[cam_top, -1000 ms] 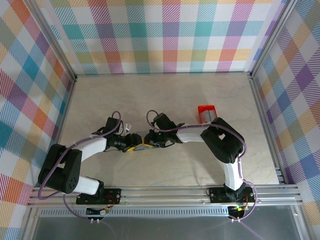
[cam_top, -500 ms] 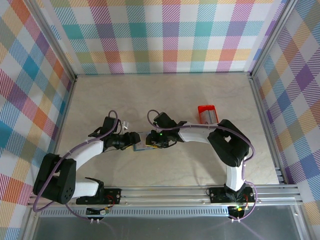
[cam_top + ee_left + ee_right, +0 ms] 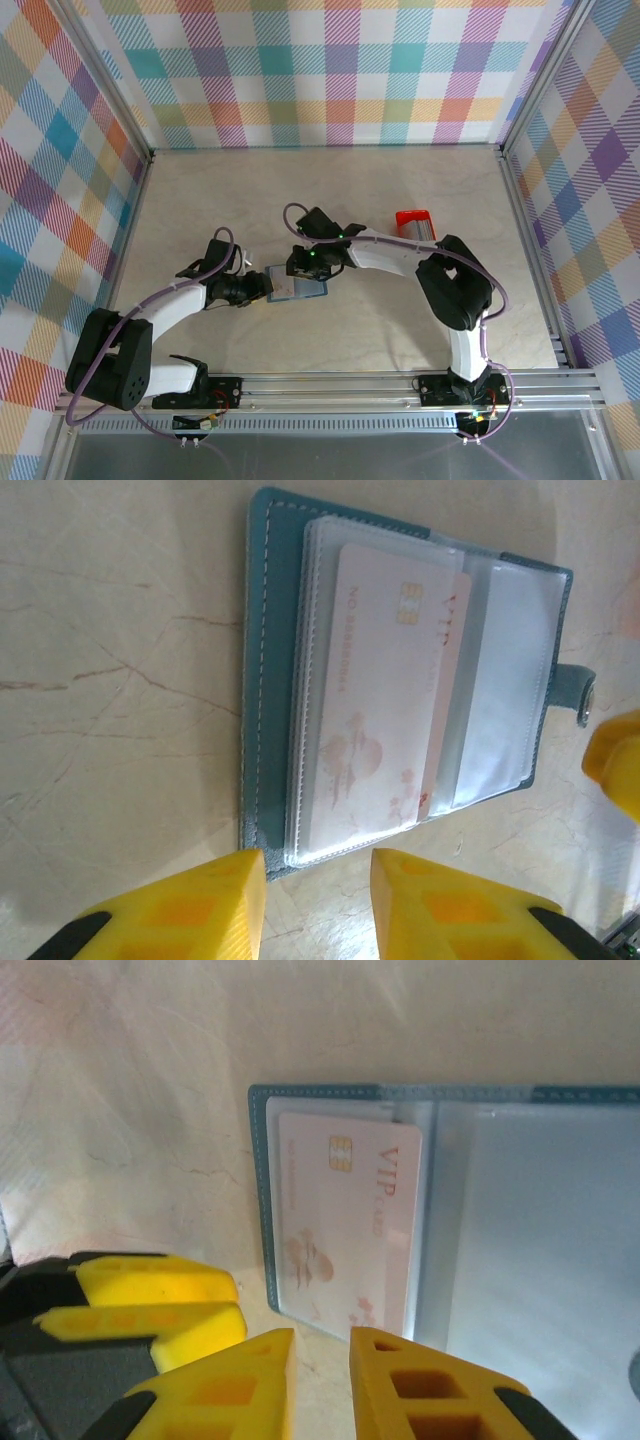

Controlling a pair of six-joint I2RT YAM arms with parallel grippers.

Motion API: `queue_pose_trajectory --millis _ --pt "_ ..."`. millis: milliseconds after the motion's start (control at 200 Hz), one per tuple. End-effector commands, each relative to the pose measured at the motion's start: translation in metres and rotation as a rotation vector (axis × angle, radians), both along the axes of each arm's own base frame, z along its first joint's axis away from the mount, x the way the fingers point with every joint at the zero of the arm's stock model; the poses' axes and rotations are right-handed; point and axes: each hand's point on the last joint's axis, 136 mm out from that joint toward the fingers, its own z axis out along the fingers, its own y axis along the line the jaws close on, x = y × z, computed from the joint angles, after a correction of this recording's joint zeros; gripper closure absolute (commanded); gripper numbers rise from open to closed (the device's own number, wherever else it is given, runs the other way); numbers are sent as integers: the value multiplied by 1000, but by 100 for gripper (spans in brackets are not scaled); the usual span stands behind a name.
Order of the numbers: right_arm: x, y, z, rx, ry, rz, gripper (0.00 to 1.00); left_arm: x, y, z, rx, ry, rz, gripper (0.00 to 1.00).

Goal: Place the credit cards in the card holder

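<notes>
The blue-teal card holder (image 3: 300,288) lies open and flat on the table. A pale pink credit card (image 3: 380,700) with a chip sits inside its clear left pocket (image 3: 345,1220). My left gripper (image 3: 318,885) is open at the holder's left edge, low over the table, with nothing between its fingers. My right gripper (image 3: 320,1355) hovers at the holder's far edge (image 3: 300,264), its jaws a narrow gap apart and empty. The holder's clasp tab (image 3: 583,695) sticks out on the right side.
A small red tray (image 3: 413,218) with something grey in it stands to the right, behind the right arm's elbow. Metal rails and checked walls ring the table. One yellow finger (image 3: 612,765) of the right gripper is near the clasp.
The right gripper has risen over the holder, which now lies mostly uncovered and open. The right gripper moved toward the back. The left jaws have narrowed.
</notes>
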Motion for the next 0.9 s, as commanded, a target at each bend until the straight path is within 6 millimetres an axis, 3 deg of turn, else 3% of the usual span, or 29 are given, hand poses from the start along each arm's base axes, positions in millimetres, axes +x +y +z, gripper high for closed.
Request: queue_pose_trajectory --millis 0,895 --pt "-4 -4 -16 -73 24 27 78 1 -2 -2 -33 -7 -1 67" --pt "0 10 -37 -90 84 52 72 4 -2 -9 -28 -13 -10 67"
